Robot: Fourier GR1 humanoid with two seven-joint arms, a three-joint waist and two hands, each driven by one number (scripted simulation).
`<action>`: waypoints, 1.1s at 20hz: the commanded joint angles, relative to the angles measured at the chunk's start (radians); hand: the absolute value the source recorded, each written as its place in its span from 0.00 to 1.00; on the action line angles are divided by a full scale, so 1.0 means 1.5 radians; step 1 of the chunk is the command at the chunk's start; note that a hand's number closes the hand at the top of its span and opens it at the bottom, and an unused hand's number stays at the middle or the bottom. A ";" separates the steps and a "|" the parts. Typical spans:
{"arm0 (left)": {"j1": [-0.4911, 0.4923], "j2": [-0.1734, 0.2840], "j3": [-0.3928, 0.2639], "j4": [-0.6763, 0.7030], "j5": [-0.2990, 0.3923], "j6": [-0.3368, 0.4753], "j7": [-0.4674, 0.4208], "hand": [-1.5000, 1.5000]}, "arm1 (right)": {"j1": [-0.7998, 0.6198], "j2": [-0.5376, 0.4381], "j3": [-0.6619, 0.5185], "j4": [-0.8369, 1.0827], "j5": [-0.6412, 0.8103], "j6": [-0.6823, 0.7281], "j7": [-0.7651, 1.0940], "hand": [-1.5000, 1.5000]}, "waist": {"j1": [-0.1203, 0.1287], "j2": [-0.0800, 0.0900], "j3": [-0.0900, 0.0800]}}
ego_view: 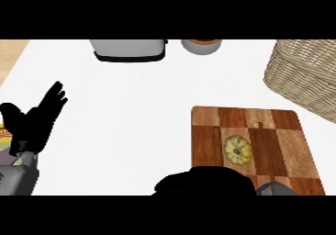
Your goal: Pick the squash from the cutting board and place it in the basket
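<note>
A pale yellow, ribbed squash (238, 149) lies near the middle of the wooden cutting board (286, 137) at the lower right. A woven wicker basket (306, 78) stands beyond the board at the upper right, partly cut off by the view's edge. My right hand (204, 181) shows as a dark mass at the bottom edge, covering the board's near left corner in view and a little below the squash, not touching it. My left hand (36, 121) rests open at the far left, fingers up, holding nothing.
A grey appliance (128, 49) and a grey pot with an orange rim (201, 46) stand at the counter's back edge. A patterned plate (0, 137) peeks in at the left edge beside my left hand. White counter lies between the board and the left hand.
</note>
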 commanded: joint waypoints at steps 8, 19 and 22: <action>-0.027 0.007 0.022 0.030 0.007 -0.003 0.019 0.50 | -0.185 -0.056 -0.023 -0.176 0.219 0.141 0.362 0.00 | -0.019 -0.012 -0.003; -0.011 0.013 0.031 0.008 0.003 -0.016 0.018 0.50 | -0.305 0.027 -0.162 -0.140 -0.017 0.539 0.606 0.00 | -0.005 -0.007 -0.002; -0.018 -0.003 0.026 0.044 0.000 -0.027 0.003 0.50 | -0.314 0.036 -0.210 -0.150 -0.103 0.594 0.644 0.00 | -0.012 -0.006 -0.002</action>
